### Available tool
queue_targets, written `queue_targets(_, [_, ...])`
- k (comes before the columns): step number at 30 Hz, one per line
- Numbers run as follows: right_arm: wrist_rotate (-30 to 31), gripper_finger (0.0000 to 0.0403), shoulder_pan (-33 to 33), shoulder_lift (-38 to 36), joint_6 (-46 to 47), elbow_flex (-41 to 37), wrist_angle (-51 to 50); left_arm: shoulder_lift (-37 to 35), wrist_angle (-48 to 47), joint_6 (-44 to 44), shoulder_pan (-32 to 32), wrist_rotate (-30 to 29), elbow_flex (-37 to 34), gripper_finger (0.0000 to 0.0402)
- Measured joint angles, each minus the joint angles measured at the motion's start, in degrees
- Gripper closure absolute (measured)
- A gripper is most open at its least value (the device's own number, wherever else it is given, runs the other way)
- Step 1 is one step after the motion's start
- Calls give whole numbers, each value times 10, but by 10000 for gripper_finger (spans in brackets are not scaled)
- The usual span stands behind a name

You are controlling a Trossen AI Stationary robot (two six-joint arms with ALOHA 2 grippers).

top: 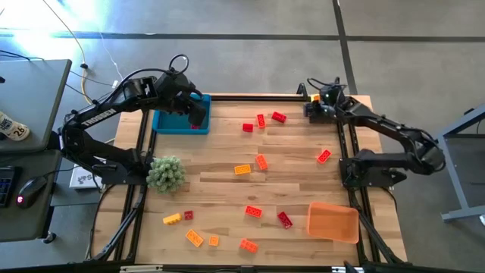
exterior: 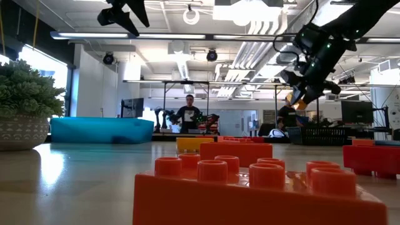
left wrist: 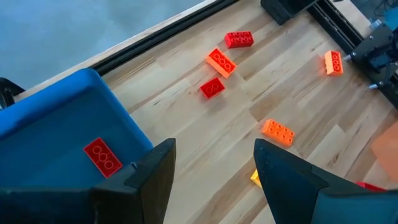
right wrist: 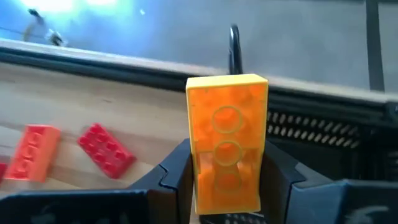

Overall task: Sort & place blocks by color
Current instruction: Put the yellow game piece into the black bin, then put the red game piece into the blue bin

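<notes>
Left gripper [top: 195, 114] sits over the blue tray [top: 170, 121] in the upper left of the high view, fingers [left wrist: 152, 174] spread apart with nothing between them; a red block [left wrist: 102, 155] lies flat inside the tray just beyond the fingertips. Right gripper [top: 314, 106] hangs at the top edge of the table [top: 303, 186], upper right of centre, raised clear of the surface in the low view, jaws clamped on an orange block [right wrist: 227, 143] held on end, its hollow underside facing the wrist camera. Remaining blocks loose on the wood. Upper centre: three red ones close together [top: 261, 120]. Right of centre: one red-orange piece [top: 323, 156] alone. Centre: two orange bricks [top: 261, 161] near each other. Lower half: a red-orange brick [top: 253, 211], a dark red one [top: 284, 220] just left of the orange tray [top: 332, 221], a yellow piece [top: 172, 219] with a small red one [top: 188, 215] beside it, and three orange ones along the lower edge [top: 195, 238]. Green spiky plant ball [top: 165, 174] at mid-left, near the left arm's base. Low view: an orange brick [exterior: 250, 194] fills the foreground; a person [exterior: 188, 115] stands far back in the room.
</notes>
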Motion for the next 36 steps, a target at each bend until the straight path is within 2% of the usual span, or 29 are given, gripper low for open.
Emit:
queue_targets(7, [-7,295,-16,66,17,0,-34,0,0,0,0,-2,0,195])
queue_targets(10, [11,295,-16,84,20,0,-46,0,0,1,0,-2,0,195])
queue_targets(23, [43,293,-16,114,37,0,-43,0,0,2,0,-6,0,195])
queue_targets(31, [46,218,-16,115,43,0,-43,0,0,2,0,-6,0,195])
queue_targets(36, [47,205,-16,114,52,0,-43,0,0,2,0,-6,0,195])
